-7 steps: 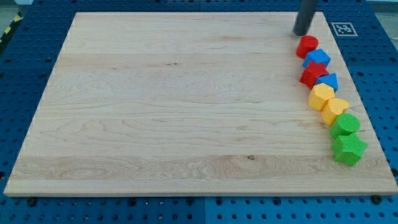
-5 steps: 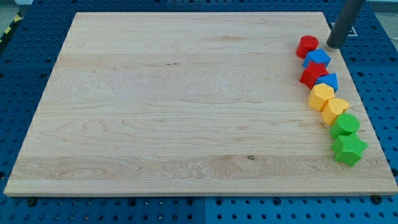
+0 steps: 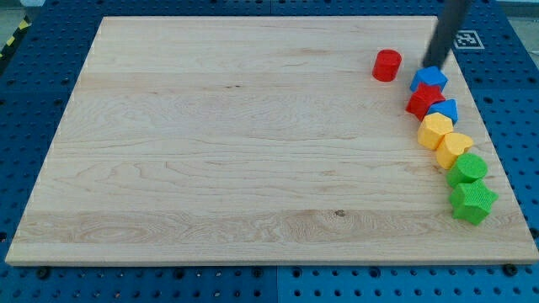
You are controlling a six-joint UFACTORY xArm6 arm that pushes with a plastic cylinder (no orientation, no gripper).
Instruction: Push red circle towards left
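The red circle [image 3: 387,65] lies on the wooden board [image 3: 253,143] near the view's top right, apart from the column of blocks. My tip [image 3: 435,66] is to its right, a short gap away, just above the upper blue block [image 3: 429,79]. Below that sit a red star-like block [image 3: 424,101], a second blue block [image 3: 444,110], two yellow blocks [image 3: 436,130] [image 3: 455,149], a green round block [image 3: 467,168] and a green star [image 3: 472,202].
A black-and-white marker tag [image 3: 465,39] sits at the board's top right corner. Blue pegboard [image 3: 34,93] surrounds the board on all sides.
My tip swung from above the red circle to its right, then moved left. The red circle slid left, away from the blue block.
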